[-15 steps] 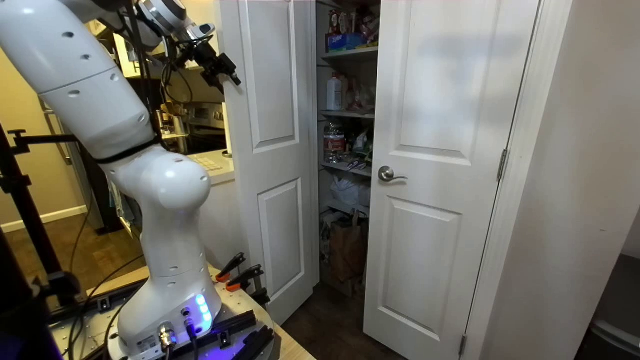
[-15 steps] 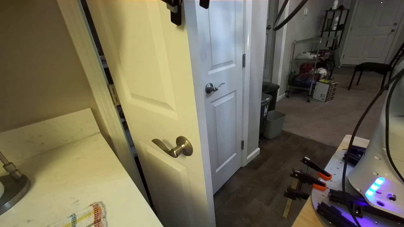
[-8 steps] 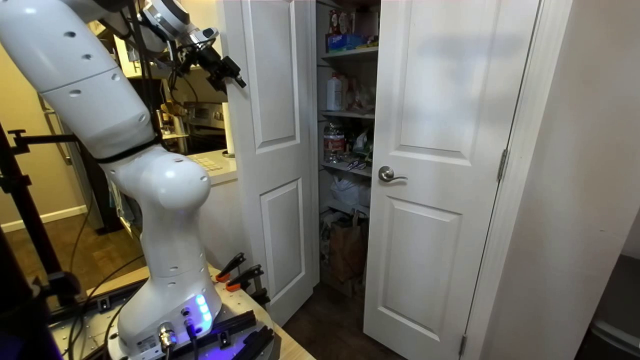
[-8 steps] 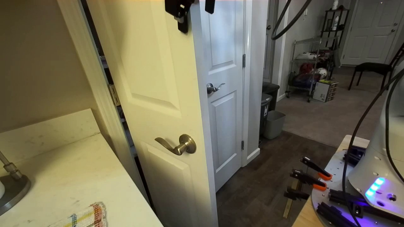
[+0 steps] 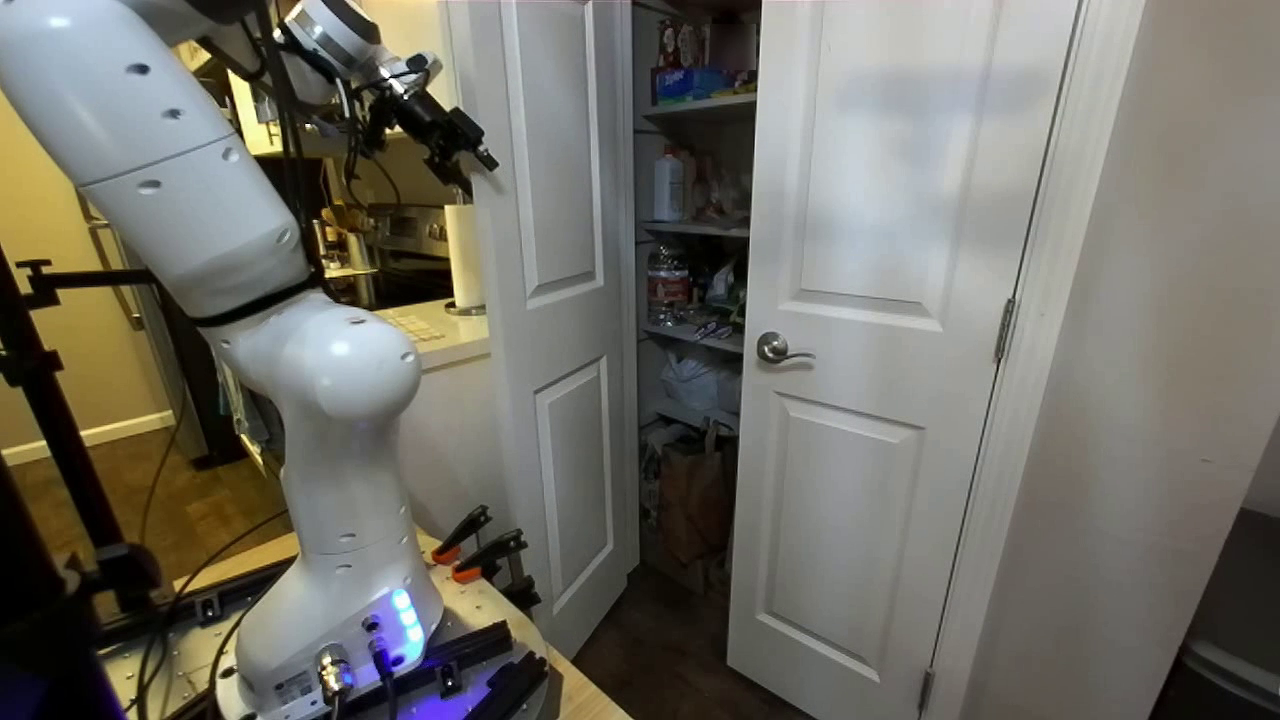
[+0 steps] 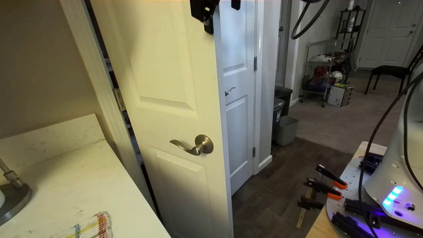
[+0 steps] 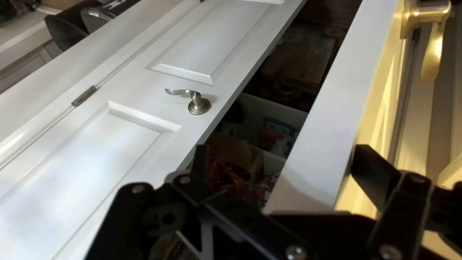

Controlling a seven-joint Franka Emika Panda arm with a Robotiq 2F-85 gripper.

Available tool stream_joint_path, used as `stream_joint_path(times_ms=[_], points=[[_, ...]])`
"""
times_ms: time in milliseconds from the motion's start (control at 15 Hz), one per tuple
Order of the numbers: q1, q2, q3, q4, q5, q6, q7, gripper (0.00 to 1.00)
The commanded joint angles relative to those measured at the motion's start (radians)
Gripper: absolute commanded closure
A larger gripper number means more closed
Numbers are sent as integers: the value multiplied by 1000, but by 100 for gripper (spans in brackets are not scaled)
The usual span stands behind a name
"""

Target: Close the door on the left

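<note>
Pincer (image 7: pixel 283 157) sits spread around the free edge of the left door (image 5: pixel 570 322), which stands ajar

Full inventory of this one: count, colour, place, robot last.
left door: one, white, open
right door: one, white, opposite
lever handles: two, metallic, one per door
shelves: at least four, pale, behind doors
box: one, blue, high shelf
bottle: one, white, shelf below
bag: one, brown, below shelves
other goods: uncountable, mixed colours, shelves
counter: one, white, beside left door
towel roll: one, white, on counter
cloth: one, multicoloured, on counter
open bin: one, grey, past right door
wire rack: one, metallic, background
chair: one, black, background
clamps: three, black, some orange, tabletop edge
robot arm: one, white, near left door
gripper: one, black, straddling left door's edge
</note>
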Motion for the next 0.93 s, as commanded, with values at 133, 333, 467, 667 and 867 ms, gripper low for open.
stream_joint_path(times_ms=[133, 333, 467, 667, 867], points=[[33, -159, -122, -78, -2, -163, 13, 0], [53, -250, -204, -122, 19, -301, 10, 0], [83, -265, -228, -140, 79, -352, 8, 0], [144, -274, -248, -196, 256, -274, 21, 0], [182, -228, -196, -201, 405, -161, 34, 0]])
